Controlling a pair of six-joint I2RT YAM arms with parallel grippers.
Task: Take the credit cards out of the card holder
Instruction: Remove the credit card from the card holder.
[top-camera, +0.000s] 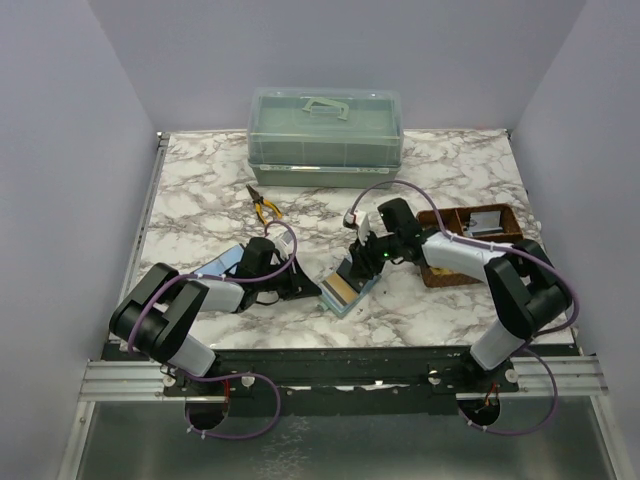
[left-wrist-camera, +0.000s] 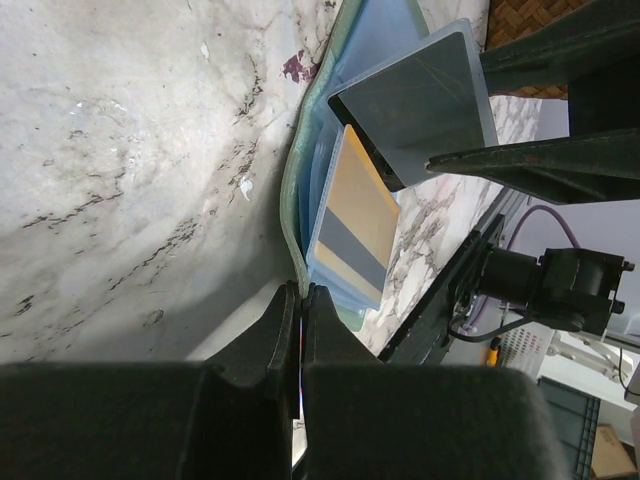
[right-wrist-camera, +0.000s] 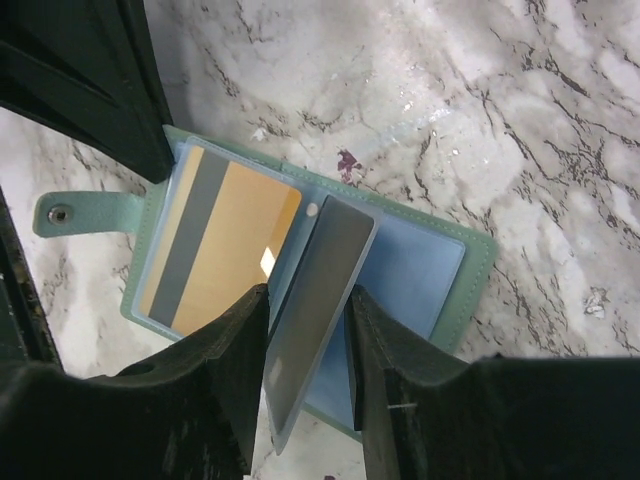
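Lying open on the white-and-grey marbled table top (top-camera: 200, 200), just ahead of the two arm bases, is the grey-green soft bifold card holder (right-wrist-camera: 440, 260), blue inside, its snap tab (right-wrist-camera: 70, 213) sticking out from one short side. On the holder's tab half rests a tan-gold flat card with a grey stripe (right-wrist-camera: 225, 250), lying flat on the pockets.

At the holder's fold a dark grey flat card in a clear pale-blue sleeve (right-wrist-camera: 315, 290) stands up on edge. The right gripper (right-wrist-camera: 307, 295) comes down over the holder's fold with its jaws partly narrowed, one finger on each side of this grey card, not yet gripping it.

The left gripper (left-wrist-camera: 301, 290) sits at the holder's left edge with its fingers pressed fully together. The tips meet the green cover's rim, but the pictures do not show whether any cover lies between them.

Beyond the holder and to its left lie small pliers with yellow handles (top-camera: 264, 207). To the holder's right stands a brown woven divided basket (top-camera: 432, 272). Farthest beyond the holder, at the table's back edge, is a translucent green lidded plastic box (top-camera: 325, 135).
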